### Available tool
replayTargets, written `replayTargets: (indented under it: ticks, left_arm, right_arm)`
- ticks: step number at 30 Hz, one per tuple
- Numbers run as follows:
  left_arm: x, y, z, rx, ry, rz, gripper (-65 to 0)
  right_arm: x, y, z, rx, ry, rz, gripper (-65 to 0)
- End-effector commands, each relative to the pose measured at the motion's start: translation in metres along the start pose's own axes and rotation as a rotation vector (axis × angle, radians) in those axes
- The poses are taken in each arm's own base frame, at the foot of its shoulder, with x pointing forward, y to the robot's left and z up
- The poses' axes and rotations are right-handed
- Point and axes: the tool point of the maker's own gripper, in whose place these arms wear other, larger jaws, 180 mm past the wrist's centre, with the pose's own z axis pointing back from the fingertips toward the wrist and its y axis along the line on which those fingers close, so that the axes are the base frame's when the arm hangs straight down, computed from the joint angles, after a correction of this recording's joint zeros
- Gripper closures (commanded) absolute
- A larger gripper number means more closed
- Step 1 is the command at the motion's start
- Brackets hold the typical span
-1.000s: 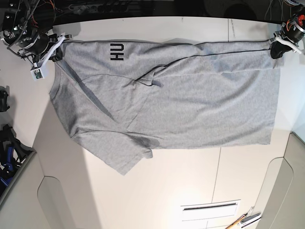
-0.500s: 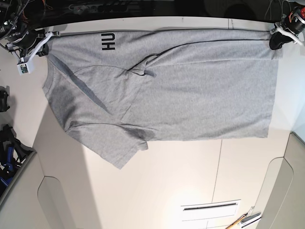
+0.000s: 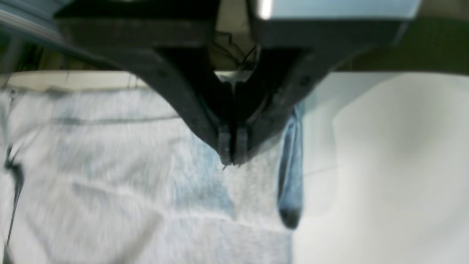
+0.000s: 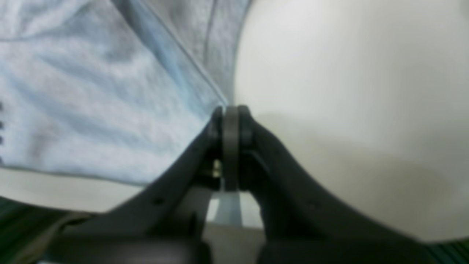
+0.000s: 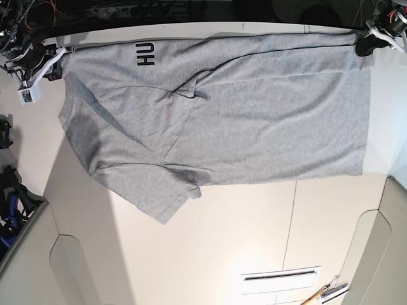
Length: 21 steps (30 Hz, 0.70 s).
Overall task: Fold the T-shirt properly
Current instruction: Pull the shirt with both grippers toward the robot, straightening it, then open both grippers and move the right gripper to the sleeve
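- In the base view, your T-shirt lies spread across the upper half of the frame on the pale tabletop, reaching from the upper left corner almost to the upper right corner.
- Black letters "HU" show near the top edge of the cloth, left of centre, lying on their side.
- One short sleeve sticks out toward the lower left of the shirt, flat on the tabletop.
- A small fold or pucker sits in the fabric just right of the letters; long creases run from it toward the upper right.
- Your right gripper is at the upper left of the base view, at the shirt's corner there. In the right wrist view the gripper has its fingers pressed together, with the grey cloth running right up to the tips; it looks like a pinch on the shirt's edge, though the picture is blurred.
- Your left gripper is at the upper right of the base view, on the shirt's other top corner. In the left wrist view the gripper is pressed together, tips down on the grey fabric, with a hanging fold of the hem just to their right.
- A slotted plate and some small tools lie at the bottom right of the base view, well apart from the shirt.
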Motion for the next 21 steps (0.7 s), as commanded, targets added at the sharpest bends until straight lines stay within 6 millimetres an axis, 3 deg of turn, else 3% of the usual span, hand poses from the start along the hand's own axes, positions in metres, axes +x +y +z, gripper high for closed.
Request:
replayTargets:
  ticks: [1,5,9,16,20,21]
  left_arm:
    - [0.005,-0.003,0.004,0.000,0.008,-0.042,0.0]
    - [0.029,-0.025,0.009,-0.018,-0.037,-0.145,-12.6]
    - [0.053,-0.036,0.019,-0.002,-0.090,-0.229,-13.5]
    - [0.089,-0.021,0.044,0.075,-0.217,-0.246,-13.5]
    - [0.100,-0.017,0.052,0.093,-0.265,-0.243,-13.5]
    - [0.101,-0.017,0.052,0.093,-0.266,-0.244,-13.5]
  right_arm:
    - [0.016,-0.001,0.005,0.005,-0.055,0.011,0.0]
    - [0.032,0.002,0.005,0.026,-0.100,0.003,0.0]
    - [0.044,0.001,0.005,0.024,-0.126,0.007,0.0]
    - [0.065,0.001,0.006,0.030,-0.181,0.008,0.0]
    - [0.087,0.001,0.008,0.032,-0.237,0.012,0.0]
    - [0.093,0.000,0.009,0.030,-0.253,0.015,-5.0]
